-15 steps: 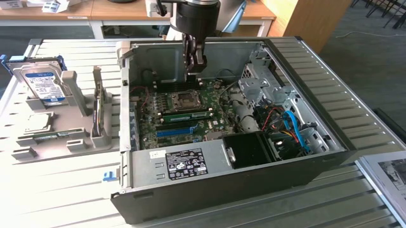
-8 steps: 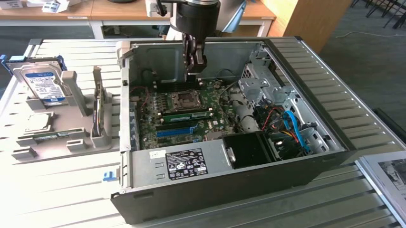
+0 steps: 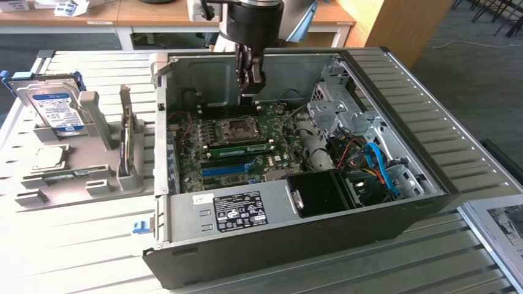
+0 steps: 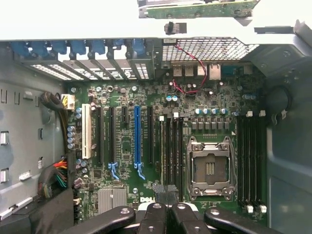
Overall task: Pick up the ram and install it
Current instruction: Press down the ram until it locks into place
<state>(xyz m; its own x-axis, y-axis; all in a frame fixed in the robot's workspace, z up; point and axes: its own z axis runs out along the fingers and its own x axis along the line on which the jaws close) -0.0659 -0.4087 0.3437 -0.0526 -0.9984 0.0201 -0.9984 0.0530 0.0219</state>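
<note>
**Gripper.** The black two-finger gripper [image 3: 252,92] hangs from the arm inside the open black-and-grey desktop computer case [image 3: 286,239], above the far part of the green motherboard [image 3: 270,162]. The jaws are clenched together and no object shows between them. In the wrist view the gripper [image 4: 165,212] points down at the motherboard [image 4: 124,141], over the group of black memory slots [image 4: 171,151] that lie between the long blue expansion slot [image 4: 136,136] and the silver-framed processor socket [image 4: 210,168].

**Ram.** In the exterior view the ram [image 3: 241,149], a long, narrow green circuit-board stick, lies on the motherboard between the processor socket [image 3: 240,127] and the blue expansion slot [image 3: 225,169], parallel to both. Whether it is fully seated cannot be told. The gripper is not touching it.

**Parts stand.** A grey plastic parts stand [image 3: 90,184] rests on the slatted white table [image 3: 82,245], at the exterior view's left of the case. It carries:
- a larger expansion card, upright on its edge, just beside the case wall; the wrist view shows it [image 4: 200,9] green, beyond the case's rear panel;
- a silver hard drive with a blue-and-white label [image 3: 53,110], upright;
- a small square silver processor chip [image 3: 49,158], lying flat.
</note>
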